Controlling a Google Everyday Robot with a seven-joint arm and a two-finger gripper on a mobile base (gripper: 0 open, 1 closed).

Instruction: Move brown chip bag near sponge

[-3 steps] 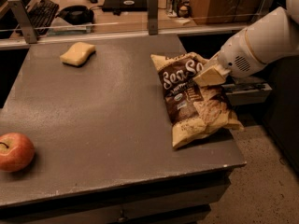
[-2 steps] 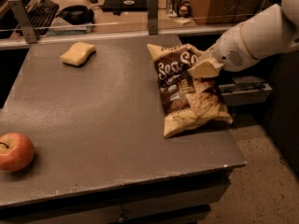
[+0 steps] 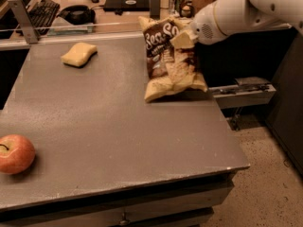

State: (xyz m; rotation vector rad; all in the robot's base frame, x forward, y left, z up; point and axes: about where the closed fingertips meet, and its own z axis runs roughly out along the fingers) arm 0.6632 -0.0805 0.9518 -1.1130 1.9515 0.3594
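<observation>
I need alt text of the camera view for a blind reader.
The robot's hand grips a brown chip bag by its upper end over the far right of the table. A sponge lies far left, an apple near left.

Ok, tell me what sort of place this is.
Likely an office or lab: a keyboard and headphones lie on a desk behind the grey table, where the hand grips the brown chip bag at the far right.
</observation>
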